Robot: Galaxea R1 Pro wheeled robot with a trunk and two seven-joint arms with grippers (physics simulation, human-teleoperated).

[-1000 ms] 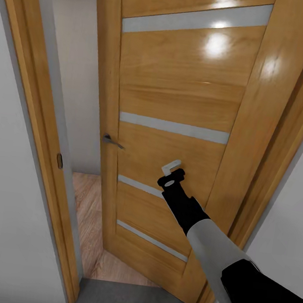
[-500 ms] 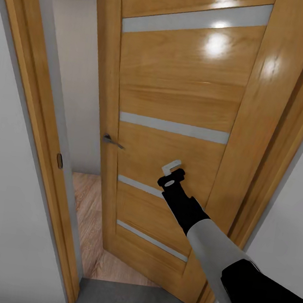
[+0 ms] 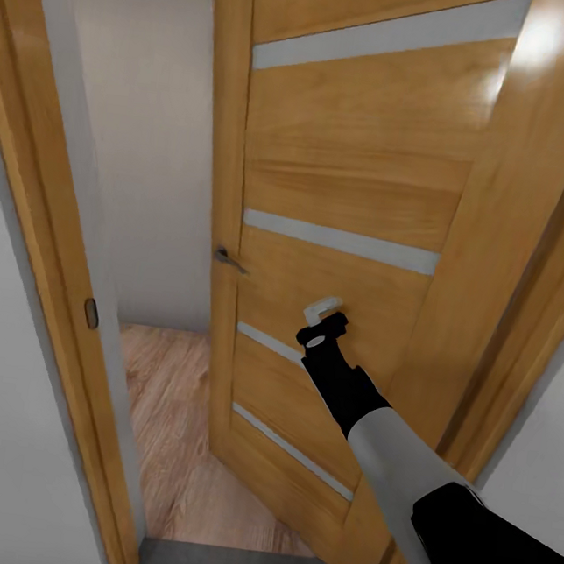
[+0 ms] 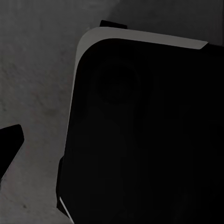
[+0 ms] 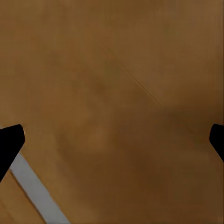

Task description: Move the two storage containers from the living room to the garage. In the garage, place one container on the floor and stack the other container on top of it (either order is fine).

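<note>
one right gripper [image 3: 325,308] (fingers spread) points into the wooden door [image 3: 357,176].

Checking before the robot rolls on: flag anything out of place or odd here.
Nothing looks damaged or spilled. The wooden door stands partly open, with the right gripper held against its panel, fingers spread. Light wood-plank floor shows through the gap.

The glossy honey-brown wooden door with pale horizontal strips [image 3: 346,193] runs off the head view's top edge. The right hand [image 3: 324,315] is pressed to it, its fingers too foreshortened to tell apart — in the right wrist view the door is a blur. A black rounded robot body panel [image 4: 149,135] hides much of the dark grey floor [image 4: 32,79].
</note>
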